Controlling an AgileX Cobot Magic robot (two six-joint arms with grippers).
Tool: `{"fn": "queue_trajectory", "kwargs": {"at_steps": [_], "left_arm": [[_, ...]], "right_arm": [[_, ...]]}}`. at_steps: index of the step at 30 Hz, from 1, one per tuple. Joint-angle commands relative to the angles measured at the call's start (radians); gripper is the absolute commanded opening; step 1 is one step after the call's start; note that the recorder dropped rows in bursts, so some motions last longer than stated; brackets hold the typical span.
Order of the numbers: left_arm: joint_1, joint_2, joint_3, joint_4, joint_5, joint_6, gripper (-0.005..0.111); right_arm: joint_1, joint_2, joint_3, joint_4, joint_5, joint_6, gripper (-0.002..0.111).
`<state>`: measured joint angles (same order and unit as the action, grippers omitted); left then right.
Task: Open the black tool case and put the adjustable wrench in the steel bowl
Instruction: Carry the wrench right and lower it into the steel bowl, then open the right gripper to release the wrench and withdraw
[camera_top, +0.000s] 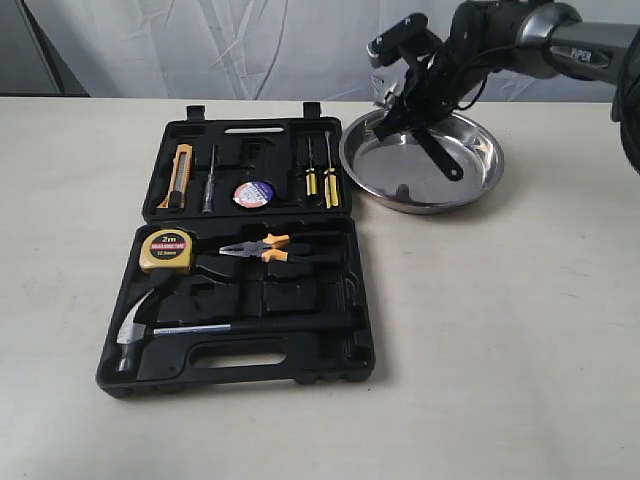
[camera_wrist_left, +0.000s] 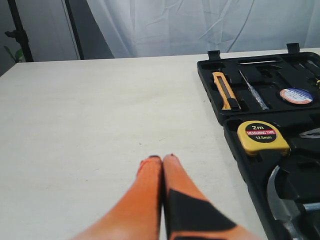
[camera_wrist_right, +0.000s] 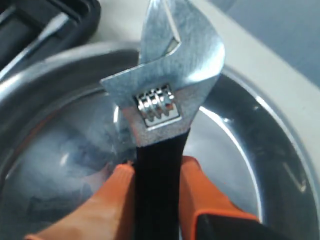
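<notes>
Plenty of bare table (camera_top: 520, 360) to the right of and nearer than the black tool case (camera_top: 300, 298), which lies open at centre-left. At its far right corner sits the steel bowl (camera_top: 480, 170), rim against the case edge; cannot tell whether touching. Over the bowl, right gripper (camera_wrist_right: 157, 170) pinching the adjustable wrench (camera_wrist_right: 165, 100) by its black handle, silver head up, handle end slanting down toward the bowl floor. Left gripper (camera_wrist_left: 162, 159) pressed together over bare table left of the case. Bowl's far rim partly hidden behind the right gripper.
</notes>
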<state>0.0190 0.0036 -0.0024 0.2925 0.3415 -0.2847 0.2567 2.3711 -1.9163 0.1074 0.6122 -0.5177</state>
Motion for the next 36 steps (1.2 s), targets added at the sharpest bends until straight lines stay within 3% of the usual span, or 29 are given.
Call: {"fn": "queue_trajectory", "kwargs": {"at_steps": [1, 18, 21, 25, 27, 32, 36], "left_arm": [[-0.002, -0.004, 0.002, 0.001, -0.005, -0.001, 0.000], [-0.002, -0.004, 0.002, 0.001, -0.005, -0.001, 0.000], [-0.002, -0.004, 0.002, 0.001, -0.005, -0.001, 0.000], [-0.002, -0.004, 0.002, 0.001, -0.005, -0.001, 0.000], [-0.002, -0.004, 0.002, 0.001, -0.005, -0.001, 0.000], [-0.002, -0.004, 0.002, 0.001, -0.005, -0.001, 0.000], [-0.002, -0.004, 0.002, 0.001, -0.005, -0.001, 0.000]], "right_arm": [[-0.019, 0.042, -0.004, 0.037, 0.022, 0.019, -0.001], [-0.019, 0.007, -0.004, -0.011, 0.183, 0.133, 0.000], [-0.019, -0.005, -0.004, -0.011, 0.184, 0.148, 0.014], [-0.019, -0.018, -0.004, -0.012, 0.188, 0.179, 0.048], [-0.019, -0.028, -0.004, -0.012, 0.203, 0.190, 0.054], [-0.019, -0.057, -0.004, -0.012, 0.247, 0.208, 0.046], [-0.019, -0.113, -0.004, 0.051, 0.347, 0.203, 0.019]]}}
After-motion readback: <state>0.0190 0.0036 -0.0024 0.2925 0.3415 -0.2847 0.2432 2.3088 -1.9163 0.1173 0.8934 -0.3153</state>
